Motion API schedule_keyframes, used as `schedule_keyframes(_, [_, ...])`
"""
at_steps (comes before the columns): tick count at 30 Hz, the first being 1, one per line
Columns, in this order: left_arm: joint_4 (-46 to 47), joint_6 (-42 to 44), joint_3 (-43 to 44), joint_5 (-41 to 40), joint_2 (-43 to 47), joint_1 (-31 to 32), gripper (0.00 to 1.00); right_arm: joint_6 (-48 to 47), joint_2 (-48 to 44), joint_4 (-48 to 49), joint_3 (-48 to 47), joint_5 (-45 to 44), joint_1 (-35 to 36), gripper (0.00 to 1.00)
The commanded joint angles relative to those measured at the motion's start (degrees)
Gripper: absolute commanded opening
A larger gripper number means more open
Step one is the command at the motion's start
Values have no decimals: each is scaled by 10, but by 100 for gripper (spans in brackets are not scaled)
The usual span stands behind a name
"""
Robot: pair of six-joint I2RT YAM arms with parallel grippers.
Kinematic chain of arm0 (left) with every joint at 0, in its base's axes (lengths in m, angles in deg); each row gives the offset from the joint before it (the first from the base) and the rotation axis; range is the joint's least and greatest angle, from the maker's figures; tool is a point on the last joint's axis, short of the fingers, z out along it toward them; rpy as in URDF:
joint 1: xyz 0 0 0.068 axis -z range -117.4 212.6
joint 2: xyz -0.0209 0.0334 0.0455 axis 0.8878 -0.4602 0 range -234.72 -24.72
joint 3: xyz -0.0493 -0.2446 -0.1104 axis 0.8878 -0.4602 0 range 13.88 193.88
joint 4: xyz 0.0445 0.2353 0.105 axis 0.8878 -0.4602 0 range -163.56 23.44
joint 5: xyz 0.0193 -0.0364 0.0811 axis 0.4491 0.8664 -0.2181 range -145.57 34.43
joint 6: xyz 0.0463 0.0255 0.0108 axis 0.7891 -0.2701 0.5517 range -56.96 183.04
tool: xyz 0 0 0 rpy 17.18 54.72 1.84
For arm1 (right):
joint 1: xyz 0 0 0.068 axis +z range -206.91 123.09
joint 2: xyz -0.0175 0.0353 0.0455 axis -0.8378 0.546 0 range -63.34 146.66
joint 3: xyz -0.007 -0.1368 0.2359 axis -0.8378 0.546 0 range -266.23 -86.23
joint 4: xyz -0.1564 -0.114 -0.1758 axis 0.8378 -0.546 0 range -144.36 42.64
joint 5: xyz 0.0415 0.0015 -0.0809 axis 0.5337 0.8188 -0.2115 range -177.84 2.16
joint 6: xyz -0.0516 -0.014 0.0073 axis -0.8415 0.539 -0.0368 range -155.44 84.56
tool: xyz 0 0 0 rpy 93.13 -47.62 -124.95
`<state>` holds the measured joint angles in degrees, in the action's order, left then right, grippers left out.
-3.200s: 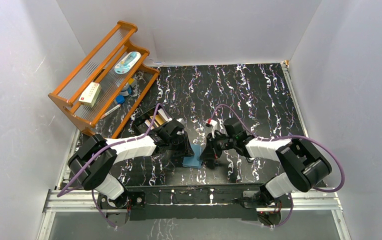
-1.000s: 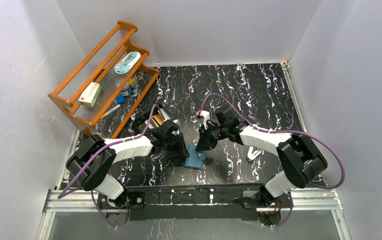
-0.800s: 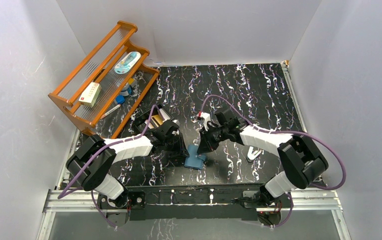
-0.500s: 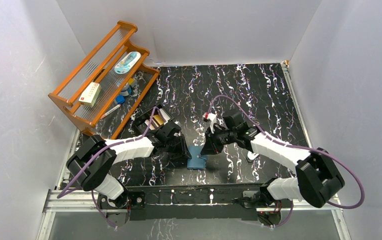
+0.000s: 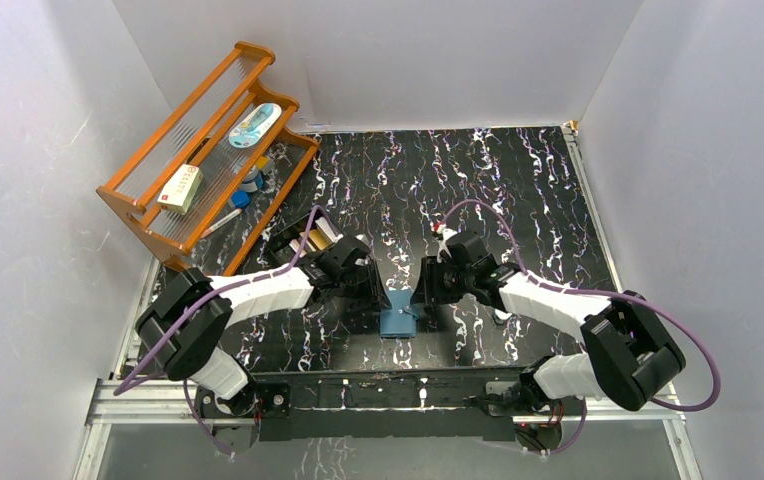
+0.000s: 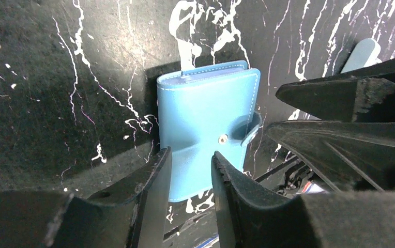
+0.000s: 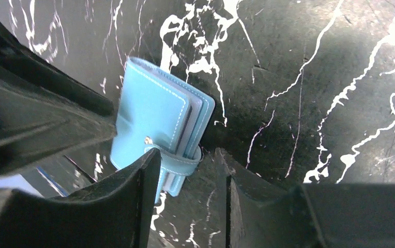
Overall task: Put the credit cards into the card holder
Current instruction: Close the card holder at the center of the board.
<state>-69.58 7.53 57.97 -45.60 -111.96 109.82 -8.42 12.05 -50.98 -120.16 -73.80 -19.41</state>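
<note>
1. The card holder (image 5: pixel 396 321) lay closed on the black marbled desk (image 5: pixel 518 180), near the front edge and between the two arms. Its snap tab was unfastened, curling out at the edge of the teal cover.
2. The left end effector (image 5: pixel 374 297) hung just beside the holder on its left. In the left wrist view, this end effector (image 6: pixel 190 155) had its fingers (image 6: pixel 151 191) a little apart. The near edge of the holder (image 6: pixel 206 119) showed in the gap, which was much narrower than the cover. Nothing was pinched.
3. The right end effector (image 5: pixel 428 296) hung just beside the holder on its right, facing the left one. In the right wrist view, its tips (image 7: pixel 187 153) were spread, with the tab end of the holder (image 7: pixel 154 119) showing between them. One finger overlapped a corner of the cover and the other stood clear of it. No grip was visible.
4. That same view showed paler blue pocket leaves along the holder's open edge. Whether any card sat inside them could not be told.
5. Tan and whitish credit cards (image 5: pixel 316 236) lay in a black open-topped box (image 5: pixel 286 246) behind the left arm. The box was apart from the holder and partly hidden by the arm.
6. A wooden rack (image 5: pixel 158 215) stood at the desk's far left, with a white-and-red box (image 5: pixel 180 188) on one shelf.
</note>
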Motion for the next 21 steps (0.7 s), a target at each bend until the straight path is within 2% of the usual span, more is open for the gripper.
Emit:
schedule_keyframes(1, [-38, 23, 25, -20, -18, 2, 33, 139, -4, 42, -4, -40, -3, 52])
schedule_keyframes(10, [-45, 27, 34, -25, -29, 2, 33, 167, -11, 45, 5, -22, -3, 47])
schedule_keyframes(21, [-33, 27, 22, -23, -37, 2, 32, 186, -15, 53, 23, -8, 0, 46])
